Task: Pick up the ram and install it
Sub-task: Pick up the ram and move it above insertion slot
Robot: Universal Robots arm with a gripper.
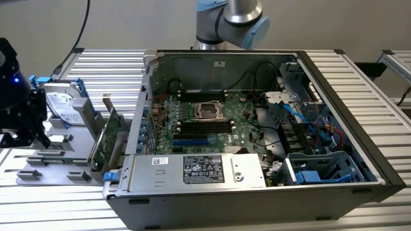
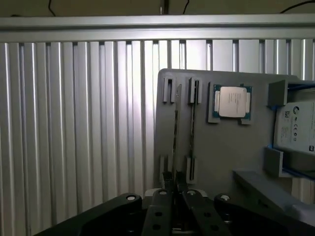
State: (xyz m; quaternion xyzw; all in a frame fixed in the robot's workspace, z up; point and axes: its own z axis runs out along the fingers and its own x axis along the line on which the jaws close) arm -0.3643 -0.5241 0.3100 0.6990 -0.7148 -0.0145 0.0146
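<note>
Hand [image 2: 176, 197] is pressing its fingers [image 2: 160, 209] together on the near end of the ram [image 2: 175, 132], held edge-on above the grey holder [image 2: 221, 147] on the bench [image 2: 74, 123]; the contact itself is hiding behind them.

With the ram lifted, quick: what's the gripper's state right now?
Gripper: closed on the ram, fingers on either side of its edge. The ram hangs above the grey holder.

On the tray [image 2: 216, 147], only the second stick [image 2: 191, 123] still stands, the processor [image 2: 231, 102] just beyond.
</note>
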